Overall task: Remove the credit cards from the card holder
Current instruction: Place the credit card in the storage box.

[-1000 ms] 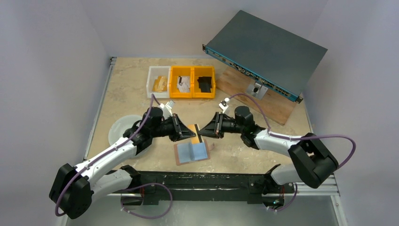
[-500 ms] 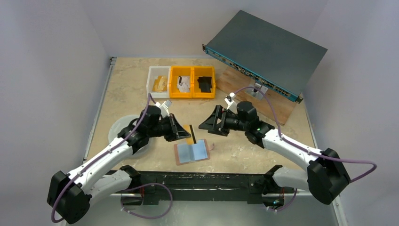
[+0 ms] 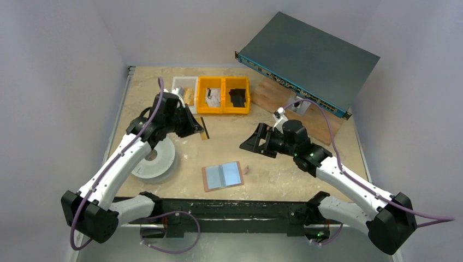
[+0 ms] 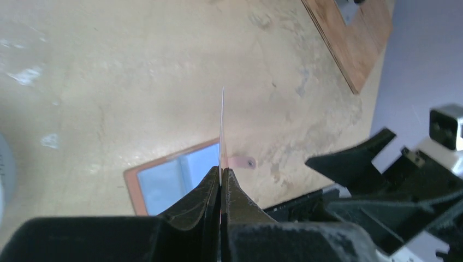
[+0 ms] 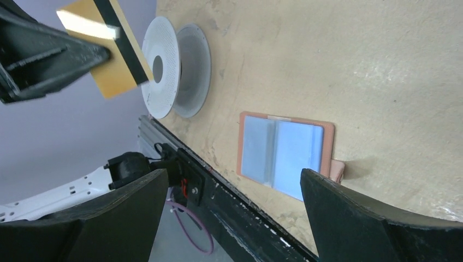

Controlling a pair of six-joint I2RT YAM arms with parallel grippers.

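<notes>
We see the marbled table [image 3: 229,139] with a grey rack unit [image 3: 308,54] propped on a wooden board [image 3: 267,98] at its far right. A row of bins, two of them yellow [image 3: 224,111], sits at the far middle. A white spool [image 3: 155,161] lies near the left edge.

The card holder [image 3: 223,176] lies open and flat near the front edge, between the two arms, with its pale blue inner faces up and its snap tab pointing right. Neither pincer touches it.

The left gripper [image 3: 194,126] hangs just in front of the bins, well apart from the card holder, its fingers [image 4: 210,191] pressed together on one end of the gold credit card [image 3: 203,129]. The card has a black stripe and juts out past the fingertips, standing on edge.

The right gripper [image 3: 252,141] hovers right of the table's middle, beyond the card holder. Its jaws are spread wide and hold nothing.
</notes>
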